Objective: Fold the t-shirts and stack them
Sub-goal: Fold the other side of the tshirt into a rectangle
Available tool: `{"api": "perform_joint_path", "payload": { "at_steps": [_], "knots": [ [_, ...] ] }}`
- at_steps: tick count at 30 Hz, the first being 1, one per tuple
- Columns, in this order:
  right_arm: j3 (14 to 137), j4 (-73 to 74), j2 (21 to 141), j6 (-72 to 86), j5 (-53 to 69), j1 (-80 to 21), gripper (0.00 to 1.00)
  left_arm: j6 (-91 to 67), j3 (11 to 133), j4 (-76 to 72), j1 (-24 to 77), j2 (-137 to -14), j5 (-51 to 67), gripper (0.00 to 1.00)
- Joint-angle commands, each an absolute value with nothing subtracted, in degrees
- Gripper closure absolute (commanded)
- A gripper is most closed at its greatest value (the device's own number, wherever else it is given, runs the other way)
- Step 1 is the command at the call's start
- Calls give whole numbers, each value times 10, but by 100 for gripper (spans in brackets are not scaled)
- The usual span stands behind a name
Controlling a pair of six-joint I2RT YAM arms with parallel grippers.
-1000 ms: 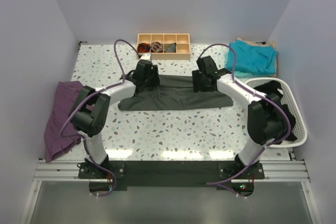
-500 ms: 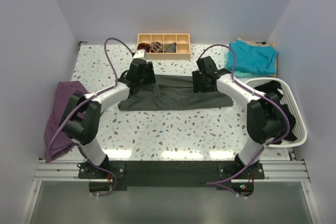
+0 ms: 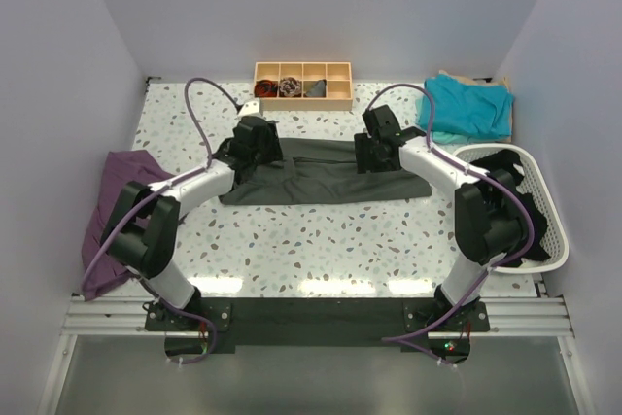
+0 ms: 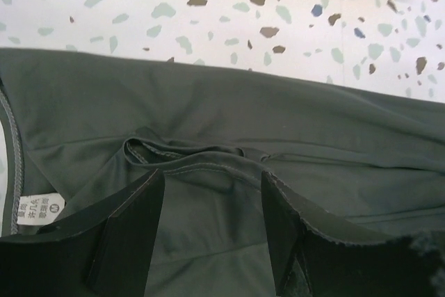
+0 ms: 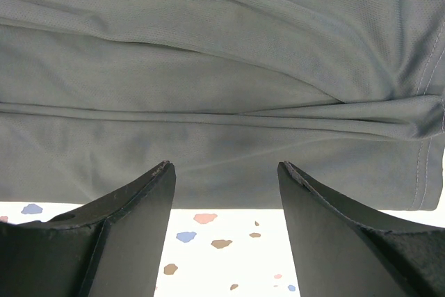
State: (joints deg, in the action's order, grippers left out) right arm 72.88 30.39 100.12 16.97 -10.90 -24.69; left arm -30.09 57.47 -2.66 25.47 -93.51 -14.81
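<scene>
Left gripper (image 4: 212,180) is seen shifted leftward over the last second, now above the label end of charcoal t-shirt (image 3: 321,180); jaws held wide, nothing clamped. Right gripper (image 5: 226,168) is unmoved at shirt's edge, jaws wide, empty. Shirt is laid flat mid-table, teal t-shirt (image 3: 469,106) at far right corner. Grasp for next fold is judged pending.

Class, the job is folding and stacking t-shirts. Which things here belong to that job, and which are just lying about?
Job:
dark charcoal grey cloth t-shirt spread mid-table
teal cloth t-shirt at the far right corner

Lying about:
small wooden compartment tray
white plastic basket holding dark cloth
purple cloth over the left edge, kind unclear
</scene>
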Motion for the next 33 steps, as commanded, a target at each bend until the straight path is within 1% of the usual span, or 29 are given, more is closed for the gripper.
{"api": "perform_joint_path", "payload": {
  "at_steps": [1,7,33],
  "knots": [
    [728,294,1000,170,-109,-246,35,-320,570,-29,250,-950,-151,37],
    [730,295,1003,168,-108,-246,35,-320,571,-44,250,-981,-142,37],
    [738,298,1034,159,-123,-238,35,-294,689,-60,246,-1113,-103,37]
  ]
}}
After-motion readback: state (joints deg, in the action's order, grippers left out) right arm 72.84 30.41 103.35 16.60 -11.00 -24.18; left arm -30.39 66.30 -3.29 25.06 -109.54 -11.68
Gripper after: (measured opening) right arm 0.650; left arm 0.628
